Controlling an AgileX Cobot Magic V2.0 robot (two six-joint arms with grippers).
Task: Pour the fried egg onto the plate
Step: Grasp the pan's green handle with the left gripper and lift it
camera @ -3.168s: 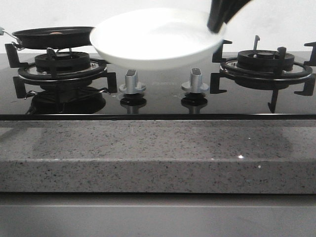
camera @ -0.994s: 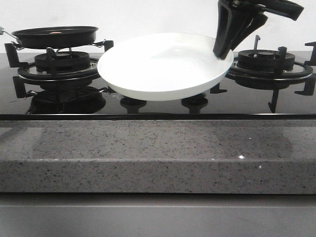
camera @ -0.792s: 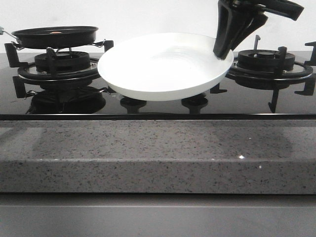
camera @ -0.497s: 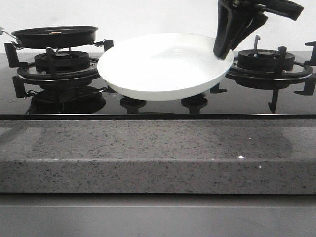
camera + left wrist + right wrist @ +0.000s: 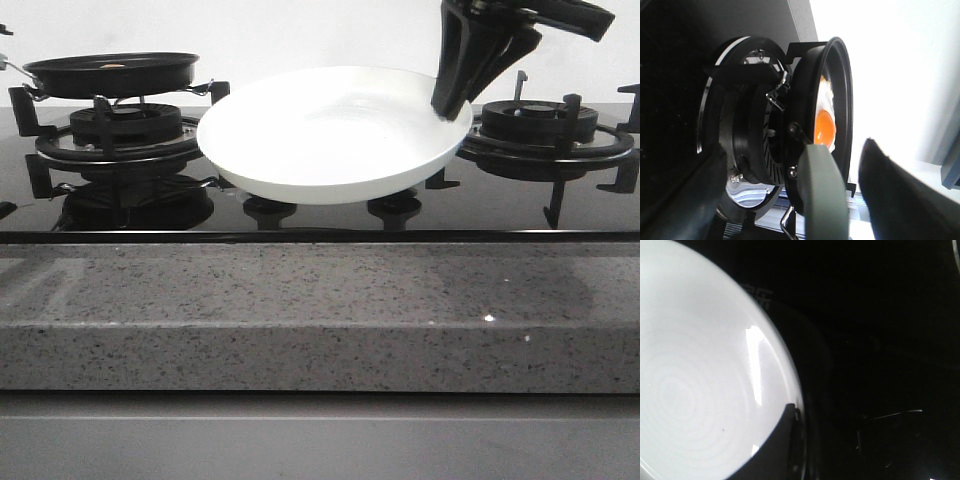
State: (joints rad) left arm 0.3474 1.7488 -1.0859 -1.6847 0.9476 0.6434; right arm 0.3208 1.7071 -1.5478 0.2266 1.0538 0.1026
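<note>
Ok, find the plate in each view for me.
Front: plate sits mid-frame between the burners, right gripper at its right rim.
Left wrist: not in it; only the pan with the egg.
Right wrist: plate fills the left side.
Shared landmark: the black cooktop.

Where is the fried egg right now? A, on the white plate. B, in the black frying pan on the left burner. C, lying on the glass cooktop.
B: the left wrist view shows the fried egg inside the black frying pan on the burner, while the plate is bare.
</note>
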